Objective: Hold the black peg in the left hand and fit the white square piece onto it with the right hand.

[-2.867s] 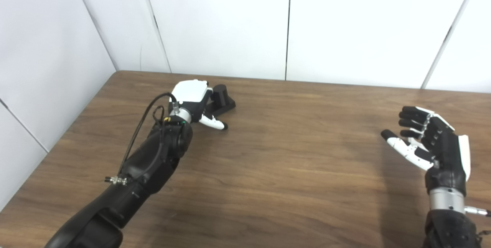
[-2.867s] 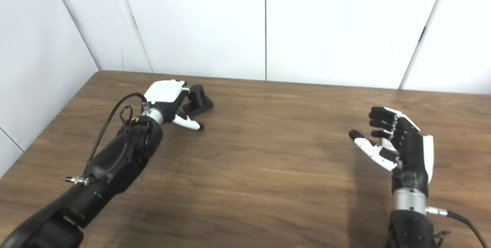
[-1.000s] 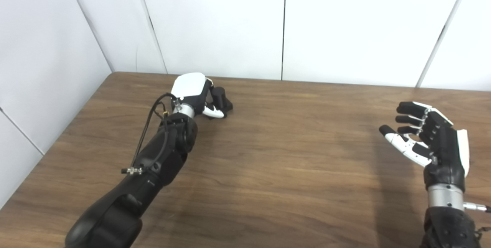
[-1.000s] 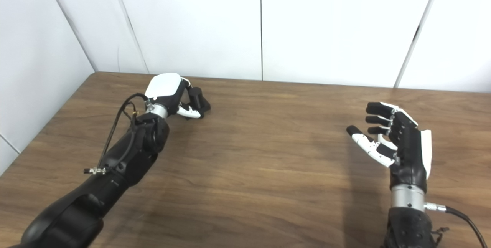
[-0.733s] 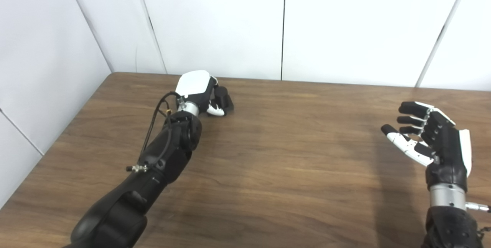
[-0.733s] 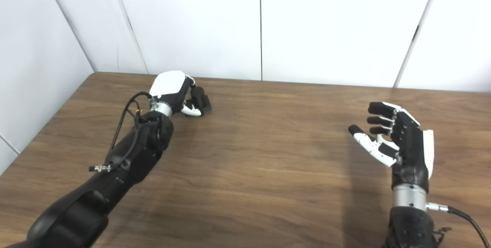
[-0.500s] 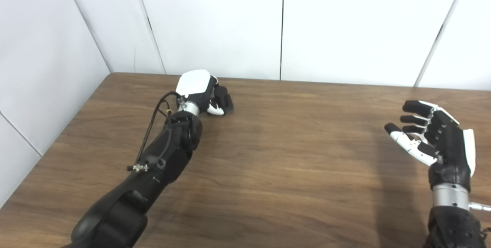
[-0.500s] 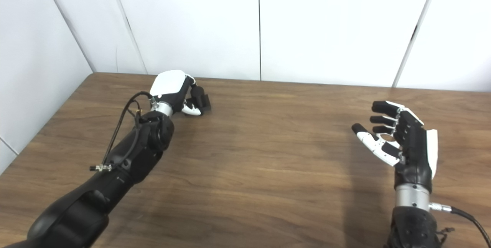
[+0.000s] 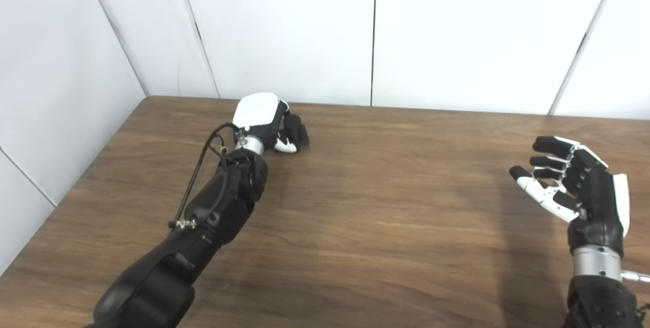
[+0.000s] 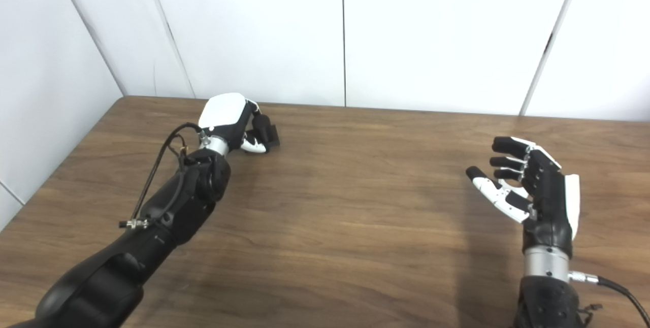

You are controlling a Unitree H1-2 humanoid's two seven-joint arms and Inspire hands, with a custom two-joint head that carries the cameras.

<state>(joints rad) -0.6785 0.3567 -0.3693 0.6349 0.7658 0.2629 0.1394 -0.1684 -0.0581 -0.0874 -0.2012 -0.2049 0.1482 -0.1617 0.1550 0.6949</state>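
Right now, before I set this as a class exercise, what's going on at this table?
The left hand is reaching to the far left corner of the wooden table and has its fingers wrapped around the black peg, which sits on the tabletop. The right hand hovers open above the table's right side, palm turned inward, holding nothing. No white square piece is visible in either view, so the fitting step has not begun.

Two glossy black robot arms end in black-and-white hands. The left hand (image 9: pixel 260 121) has a rounded white back shell, and a thin black cable loops along its forearm to a small metal connector. The right hand (image 10: pixel 537 192) has black fingers, a white thumb and a silver wrist collar.
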